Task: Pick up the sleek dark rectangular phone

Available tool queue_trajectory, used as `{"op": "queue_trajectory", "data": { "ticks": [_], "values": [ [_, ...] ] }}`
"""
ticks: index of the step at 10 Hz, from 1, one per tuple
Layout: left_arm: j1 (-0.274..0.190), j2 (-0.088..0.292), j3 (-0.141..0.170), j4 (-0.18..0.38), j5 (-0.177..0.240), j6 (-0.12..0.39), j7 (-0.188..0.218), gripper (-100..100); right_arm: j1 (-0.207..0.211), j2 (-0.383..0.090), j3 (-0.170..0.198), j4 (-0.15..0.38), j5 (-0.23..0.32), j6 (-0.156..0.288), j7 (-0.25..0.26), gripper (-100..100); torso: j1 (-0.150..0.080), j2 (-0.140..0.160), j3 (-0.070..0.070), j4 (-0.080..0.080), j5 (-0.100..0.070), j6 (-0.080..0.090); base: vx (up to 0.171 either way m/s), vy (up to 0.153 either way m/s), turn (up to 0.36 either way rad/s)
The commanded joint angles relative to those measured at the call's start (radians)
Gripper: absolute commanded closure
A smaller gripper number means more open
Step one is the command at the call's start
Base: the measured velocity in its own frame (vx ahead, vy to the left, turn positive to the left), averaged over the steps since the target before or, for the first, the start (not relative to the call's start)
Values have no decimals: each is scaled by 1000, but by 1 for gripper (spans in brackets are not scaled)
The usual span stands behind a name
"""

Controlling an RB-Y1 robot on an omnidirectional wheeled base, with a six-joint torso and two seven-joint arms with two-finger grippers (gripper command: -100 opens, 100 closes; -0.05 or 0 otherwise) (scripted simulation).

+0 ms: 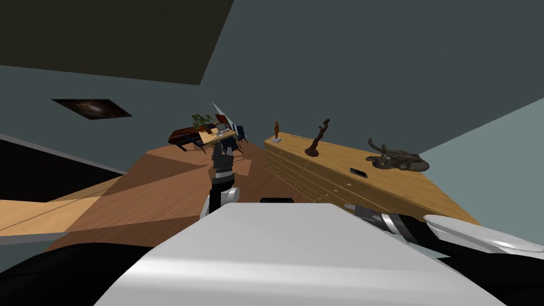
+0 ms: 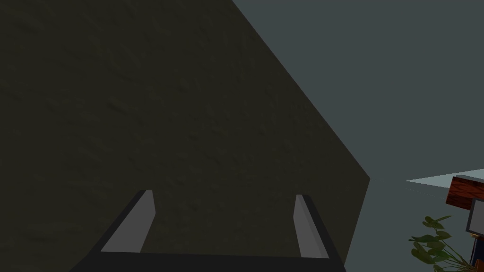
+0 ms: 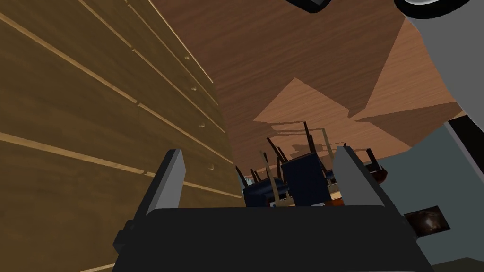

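So there's one dark phone (image 1: 358,172) lying flat on the wooden counter (image 1: 425,191) off to the right, long axis roughly along the counter's length. It sits between the tall dark statuette (image 1: 317,139) and the sprawled dark sculpture (image 1: 398,160). A third piece, a small brown figurine (image 1: 276,130), stands at the far end. My left tool (image 2: 224,198) is raised, blades apart, empty. The right tool (image 3: 260,153) is spread open too, low beside the drawer fronts (image 3: 94,118).
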Motion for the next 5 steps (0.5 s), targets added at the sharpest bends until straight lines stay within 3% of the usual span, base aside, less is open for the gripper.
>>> {"op": "queue_trajectory", "data": {
  "ticks": [1,5],
  "values": [
    [0,0,0,0,0,0,0,0,15,-50,16,28,13,3,11,-100,0,0,0,0,0,0,42,17,64],
    [0,0,0,0,0,0,0,0,28,-172,46,81,32,2,23,-100,-1,0,0,0,-1,0,51,0,54]
  ]
}}
